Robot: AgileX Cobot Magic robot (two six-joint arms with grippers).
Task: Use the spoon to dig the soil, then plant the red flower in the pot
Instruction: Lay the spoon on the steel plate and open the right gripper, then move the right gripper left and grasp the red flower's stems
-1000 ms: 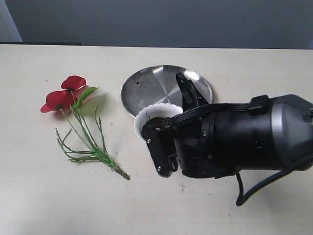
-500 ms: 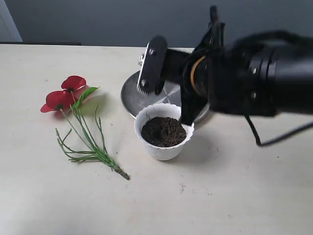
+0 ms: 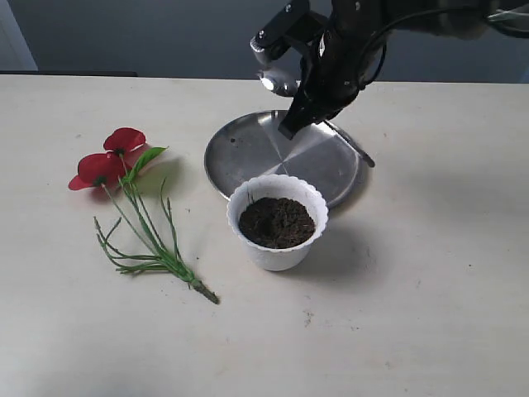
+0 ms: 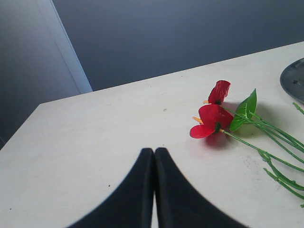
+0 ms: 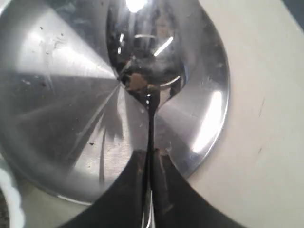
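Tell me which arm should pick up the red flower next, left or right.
Probably left. The left gripper is shut on nothing and already faces the red flower on the table. The right gripper is shut on the spoon above the steel plate, on the far side of the pot.

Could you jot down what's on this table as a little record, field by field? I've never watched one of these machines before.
pot: small white scalloped plastic pot, upright near the table's middle
soil: dark crumbly soil fills the pot
plate: round steel plate just behind the pot
flower: red artificial flower lying flat, left of the pot
spoon: shiny steel spoon held over the plate, soil bits in its bowl
right gripper: shut on the spoon's handle
left gripper: shut, empty
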